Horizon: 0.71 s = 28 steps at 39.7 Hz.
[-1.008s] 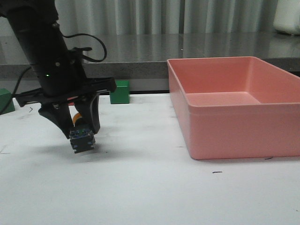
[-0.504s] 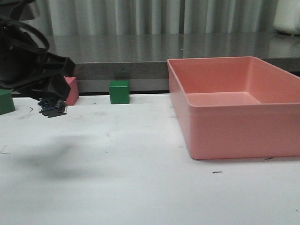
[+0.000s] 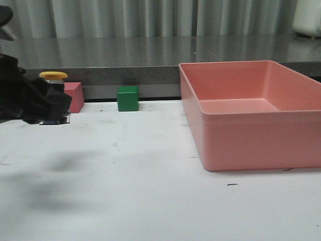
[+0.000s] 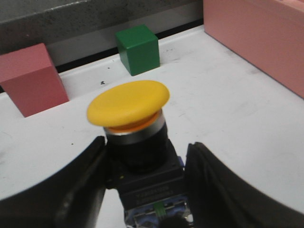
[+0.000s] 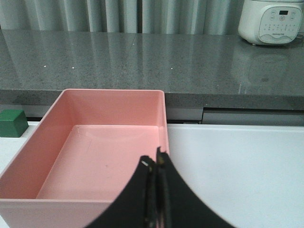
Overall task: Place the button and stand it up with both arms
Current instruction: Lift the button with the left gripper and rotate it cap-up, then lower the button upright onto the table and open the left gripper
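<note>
A white worktop runs to a grey ledge. Front view: the left pincer holds the yellow-capped black push-button cap-up, presumably ready for standing. Left wrist view: its fingers pinch the base. Right wrist view: the right pincer, pressed together, hovers above a pink plastic bin.

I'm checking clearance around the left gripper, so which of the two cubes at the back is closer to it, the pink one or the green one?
The pink cube. It sits right beside the left gripper holding the button; the green cube stands farther toward the bin.
</note>
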Each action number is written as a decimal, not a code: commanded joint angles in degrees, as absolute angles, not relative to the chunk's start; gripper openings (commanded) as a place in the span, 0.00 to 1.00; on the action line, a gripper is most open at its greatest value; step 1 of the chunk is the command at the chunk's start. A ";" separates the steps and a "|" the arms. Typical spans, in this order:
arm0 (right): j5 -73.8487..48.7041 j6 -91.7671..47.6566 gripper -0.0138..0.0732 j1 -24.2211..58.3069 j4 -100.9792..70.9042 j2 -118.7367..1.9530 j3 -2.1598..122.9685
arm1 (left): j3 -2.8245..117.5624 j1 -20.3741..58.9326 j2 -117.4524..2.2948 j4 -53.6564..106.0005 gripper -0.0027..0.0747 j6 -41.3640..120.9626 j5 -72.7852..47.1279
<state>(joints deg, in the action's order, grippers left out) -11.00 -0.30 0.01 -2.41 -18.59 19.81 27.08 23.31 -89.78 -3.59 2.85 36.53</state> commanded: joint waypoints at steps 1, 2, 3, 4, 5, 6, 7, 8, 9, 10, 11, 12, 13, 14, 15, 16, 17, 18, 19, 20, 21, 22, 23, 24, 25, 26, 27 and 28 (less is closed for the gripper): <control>-6.32 -0.88 0.08 -0.07 -1.70 -18.85 21.23 | 25.25 23.02 -90.76 0.86 0.32 7.17 50.08; -6.32 -0.88 0.08 -0.07 -1.70 -18.85 21.23 | 24.50 23.02 -91.73 1.15 0.32 7.20 52.42; -6.32 -0.88 0.08 -0.07 -1.70 -18.85 21.23 | 23.81 23.02 -92.77 1.26 0.32 7.20 54.83; -6.32 -0.88 0.08 -0.07 -1.70 -18.85 21.23 | 23.31 23.02 -93.58 1.25 0.32 7.20 56.63; -6.32 -0.88 0.08 -0.07 -1.70 -18.85 21.23 | 22.86 23.02 -94.41 1.25 0.32 7.29 58.44; -6.32 -0.88 0.08 -0.07 -1.70 -18.85 21.23 | 22.12 23.02 -95.81 1.25 0.32 7.29 60.84; -6.32 -0.88 0.08 -0.07 -1.70 -18.85 21.23 | 21.73 23.02 -96.67 1.25 0.32 7.29 63.30; -6.32 -0.88 0.08 -0.07 -1.70 -18.85 21.23 | 21.23 23.02 -97.85 1.25 0.32 7.29 65.76; -6.32 -0.88 0.08 -0.07 -1.70 -18.85 21.23 | 20.88 23.02 -98.73 1.25 0.32 7.29 66.97; -6.32 -0.88 0.08 -0.07 -1.70 -18.85 21.23 | 20.50 23.02 -99.86 1.25 0.32 7.29 69.83; -6.32 -0.88 0.08 -0.07 -1.70 -18.85 21.23 | 20.34 23.02 -100.98 1.25 0.32 7.29 71.50; -6.32 -0.88 0.08 -0.07 -1.70 -18.85 21.23 | 19.98 23.02 -101.80 1.25 0.32 7.29 73.60; -6.32 -0.88 0.08 -0.07 -1.70 -18.85 21.23 | 19.66 23.02 -102.91 1.25 0.32 7.29 75.19; -6.32 -0.88 0.08 -0.07 -1.70 -18.85 21.23 | 19.45 23.02 -103.72 1.25 0.32 7.29 76.89; -6.32 -0.88 0.08 -0.07 -1.70 -18.85 21.23 | 19.30 23.02 -104.70 1.25 0.32 7.29 77.92; -6.32 -0.88 0.08 -0.07 -1.70 -18.85 21.23 | 19.33 23.02 -105.27 1.38 0.32 7.29 77.94; -6.32 -0.88 0.08 -0.07 -1.70 -18.85 21.23 | 19.33 23.02 -106.29 1.38 0.32 7.29 77.94; -6.32 -0.88 0.08 -0.07 -1.70 -18.85 21.23 | 19.33 23.02 -106.88 1.38 0.32 7.29 77.94; -6.32 -0.88 0.08 -0.07 -1.70 -18.85 21.23 | 19.33 23.02 -107.60 1.38 0.32 7.29 77.94; -6.32 -0.88 0.08 -0.07 -1.70 -18.85 21.23 | 19.33 23.02 -108.10 1.38 0.32 7.29 77.94; -6.32 -0.88 0.08 -0.07 -1.70 -18.85 21.23 | 19.33 23.02 -108.60 1.38 0.32 7.33 77.94; -6.32 -0.88 0.08 -0.07 -1.70 -18.85 21.23 | 19.33 23.02 -109.02 1.38 0.32 7.33 77.94; -6.37 -0.88 0.08 -0.07 -1.70 -18.85 21.23 | 19.33 23.02 -109.21 1.38 0.32 7.42 77.94; -6.37 -0.88 0.08 -0.07 -1.70 -18.85 21.23 | 19.33 23.12 -109.32 1.38 0.32 7.68 77.94; -6.37 -0.88 0.08 -0.07 -1.70 -18.85 21.23 | 19.33 23.12 -109.32 1.38 0.32 8.13 77.94; -6.37 -0.88 0.08 -0.07 -1.70 -18.85 21.23 | 19.33 23.12 -109.32 1.38 0.32 8.37 77.94; -6.37 -0.88 0.08 -0.07 -1.70 -18.85 21.23 | 19.33 23.12 -109.32 1.38 0.32 8.46 77.94; -6.37 -0.88 0.08 -0.07 -1.70 -18.85 21.23 | 19.33 23.12 -109.32 1.38 0.32 8.46 77.94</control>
<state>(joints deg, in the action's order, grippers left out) -11.00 -0.30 0.01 -2.41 -18.59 19.81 19.00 23.31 -110.74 0.57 8.05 66.74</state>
